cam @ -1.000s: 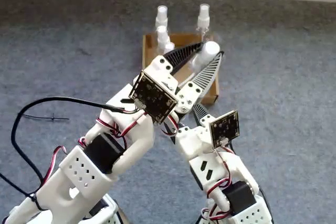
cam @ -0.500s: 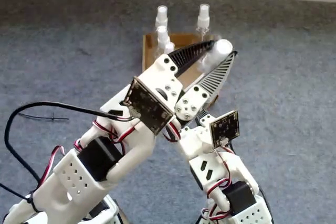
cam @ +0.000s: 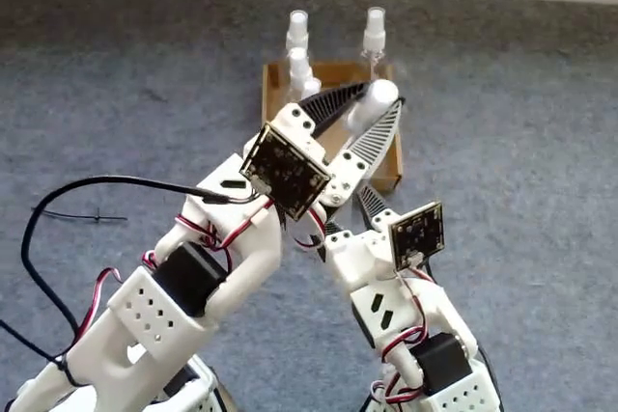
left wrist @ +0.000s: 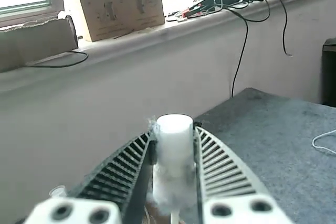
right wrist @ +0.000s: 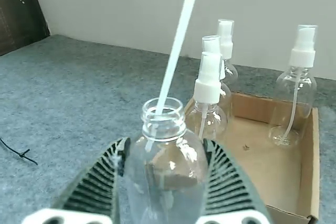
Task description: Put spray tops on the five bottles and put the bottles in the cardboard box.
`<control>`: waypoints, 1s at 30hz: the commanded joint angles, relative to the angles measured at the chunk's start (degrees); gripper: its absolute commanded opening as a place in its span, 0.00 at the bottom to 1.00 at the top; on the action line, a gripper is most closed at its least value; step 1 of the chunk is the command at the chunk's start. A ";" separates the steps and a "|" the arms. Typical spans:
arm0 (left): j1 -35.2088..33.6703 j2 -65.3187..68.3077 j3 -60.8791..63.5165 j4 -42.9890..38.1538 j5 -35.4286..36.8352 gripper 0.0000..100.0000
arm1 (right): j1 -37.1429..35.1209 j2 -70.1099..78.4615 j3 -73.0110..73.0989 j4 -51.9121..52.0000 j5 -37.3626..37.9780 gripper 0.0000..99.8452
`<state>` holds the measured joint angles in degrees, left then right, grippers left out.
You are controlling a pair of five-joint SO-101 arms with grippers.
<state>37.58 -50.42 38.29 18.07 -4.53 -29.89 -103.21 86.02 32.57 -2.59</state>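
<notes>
My left gripper (left wrist: pixel 173 136) is shut on a white spray top (left wrist: pixel 174 156), held above the cardboard box (cam: pixel 390 178); in the high view the spray top (cam: pixel 379 96) sits between one black and one pale grey ribbed finger. The top's thin dip tube (right wrist: pixel 178 40) slants down into the open neck of a clear bottle (right wrist: pixel 165 169). My right gripper (right wrist: pixel 165 145) is shut on that bottle, just in front of the box (right wrist: pixel 308 166). Several bottles with spray tops stand in the box, one nearest (right wrist: pixel 208 103), another at the far side (right wrist: pixel 294 103).
Grey carpet surrounds the box. A black cable tie (cam: pixel 82 216) lies on the carpet to the left, beside a black cable (cam: pixel 106 183) looping to the left arm. A pale wall runs behind the box.
The left gripper swung up and to the right with the spray top, then came back down to the left, close to where it was a second ago. The right arm stayed put.
</notes>
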 commanded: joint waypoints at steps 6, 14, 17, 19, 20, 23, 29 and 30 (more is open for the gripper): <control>-1.54 -4.88 4.53 7.56 -0.44 0.00 | 1.10 -0.84 -0.84 -0.84 -0.26 0.00; -1.54 -15.08 9.36 15.91 -0.79 0.03 | 0.84 -0.84 -1.10 -0.84 -0.18 0.00; -1.63 -15.08 10.95 16.18 -0.79 0.12 | 0.84 -0.84 -1.10 -0.84 -0.18 0.00; -1.80 -15.25 10.86 16.26 -0.79 0.16 | 0.84 -0.84 -1.10 -0.84 -0.18 0.00; -2.24 -15.52 10.68 16.26 -0.79 0.16 | 0.84 -0.84 -1.10 -0.84 -0.18 0.00; -3.47 -15.60 6.99 17.05 -0.79 0.16 | 0.92 -0.84 -0.84 -0.84 -0.18 0.00; -4.53 -15.08 -4.35 23.03 -0.70 0.16 | 0.92 -0.84 -0.75 -0.84 -0.18 0.00; -5.05 -15.08 -4.26 22.95 -0.79 0.16 | 0.92 -0.84 -0.75 -0.84 -0.18 0.00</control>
<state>34.07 -65.01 39.96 39.78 -5.05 -29.54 -103.21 86.02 32.57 -2.59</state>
